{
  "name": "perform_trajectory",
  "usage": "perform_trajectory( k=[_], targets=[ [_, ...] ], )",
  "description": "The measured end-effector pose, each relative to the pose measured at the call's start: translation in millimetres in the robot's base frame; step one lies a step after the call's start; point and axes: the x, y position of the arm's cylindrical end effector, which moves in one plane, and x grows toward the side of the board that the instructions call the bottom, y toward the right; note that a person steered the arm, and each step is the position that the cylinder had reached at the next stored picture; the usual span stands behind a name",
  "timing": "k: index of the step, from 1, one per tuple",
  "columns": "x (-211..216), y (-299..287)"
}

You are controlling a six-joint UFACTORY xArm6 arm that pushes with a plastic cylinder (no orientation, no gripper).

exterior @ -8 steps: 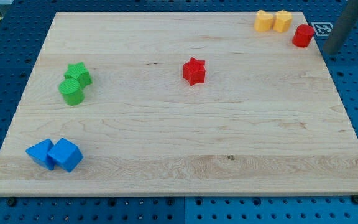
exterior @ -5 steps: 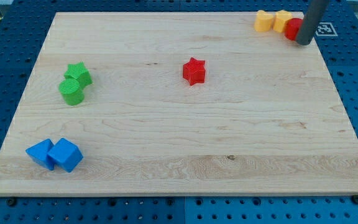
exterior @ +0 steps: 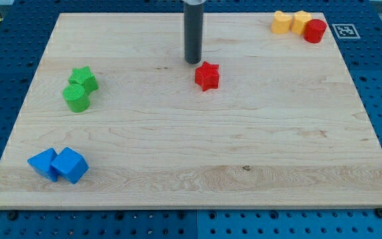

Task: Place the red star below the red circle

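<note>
**Tip crosses to the star**

My tip (exterior: pixel 192 62) has swung from the red circle (exterior: pixel 315 30), nudged against the yellow blocks (exterior: pixel 292 22), to just up-left of the mid-board red star (exterior: pixel 207 76), seemingly not touching. No jaws here.

light: bright, even, from overhead — we see no glare on the wooden board (exterior: pixel 197 139) | shadows: short and soft under the blocks | focus: sharp across the view — only our dark rod (exterior: pixel 193 30) looks slightly smeared | edges: no distortion we can detect
</note>
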Motion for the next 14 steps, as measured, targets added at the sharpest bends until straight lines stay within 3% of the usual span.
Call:
perform_trajectory(
  k=[1, 3, 5, 6, 7, 8, 9, 10, 11, 13, 14],
  targets=[
    [30, 1],
    [37, 98],
    [47, 13],
    [70, 40],
    [74, 104],
    [51, 190],
    [43, 212],
    [73, 210],
    [73, 253],
    [18, 267],
    [48, 262]
  ],
)
